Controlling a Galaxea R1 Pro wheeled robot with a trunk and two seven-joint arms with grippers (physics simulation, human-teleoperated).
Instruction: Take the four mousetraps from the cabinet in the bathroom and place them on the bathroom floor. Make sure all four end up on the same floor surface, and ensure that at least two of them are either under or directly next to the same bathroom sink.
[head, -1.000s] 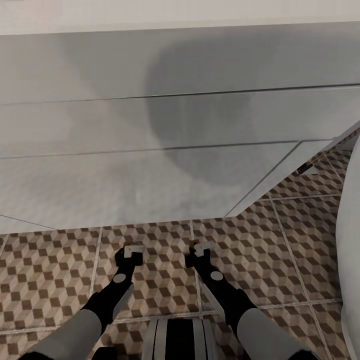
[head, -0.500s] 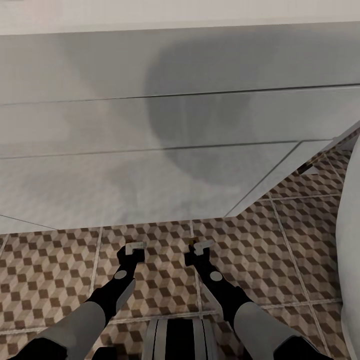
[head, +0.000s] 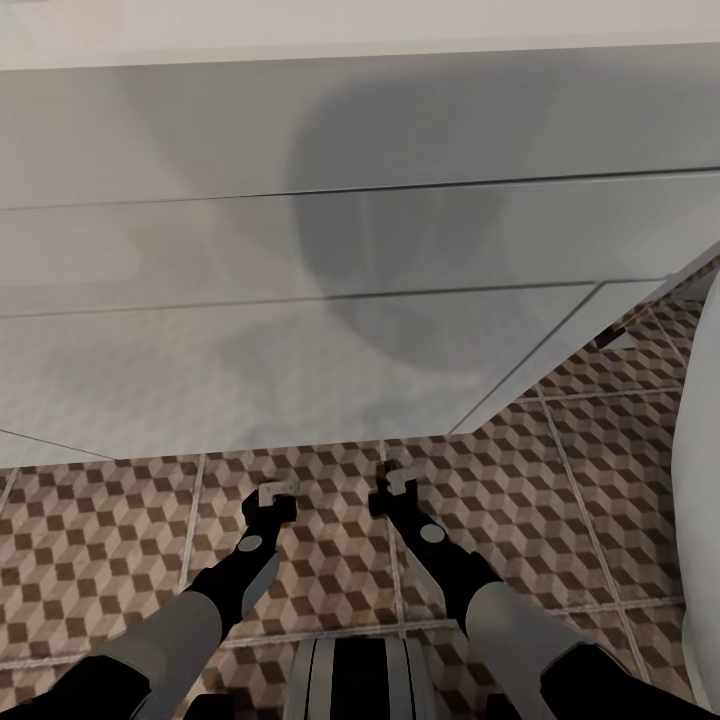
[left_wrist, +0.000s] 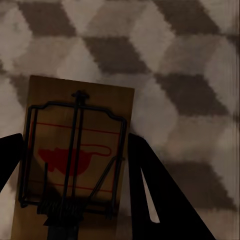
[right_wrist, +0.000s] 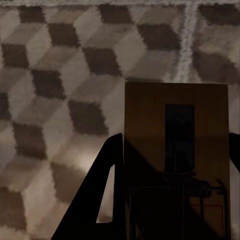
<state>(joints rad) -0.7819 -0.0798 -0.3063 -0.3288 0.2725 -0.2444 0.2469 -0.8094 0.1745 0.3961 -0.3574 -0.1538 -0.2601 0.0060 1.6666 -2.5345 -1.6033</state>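
Left hand (head: 277, 492) clenches one mousetrap (left_wrist: 75, 160); right hand (head: 398, 482) clenches another trap (right_wrist: 176, 150); both hang low over the floor (head: 560, 470) by the white vanity (head: 250, 300); none placed yet; the other two unseen.

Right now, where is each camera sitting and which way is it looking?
Head view: up on the head, looking down past both arms at the bathroom floor and a white unit; left gripper and right gripper show.
Left wrist view: by the left jaws, facing a mousetrap they grip above the tiles.
Right wrist view: by the right jaws, facing another mousetrap.
All three share the cube tiles.
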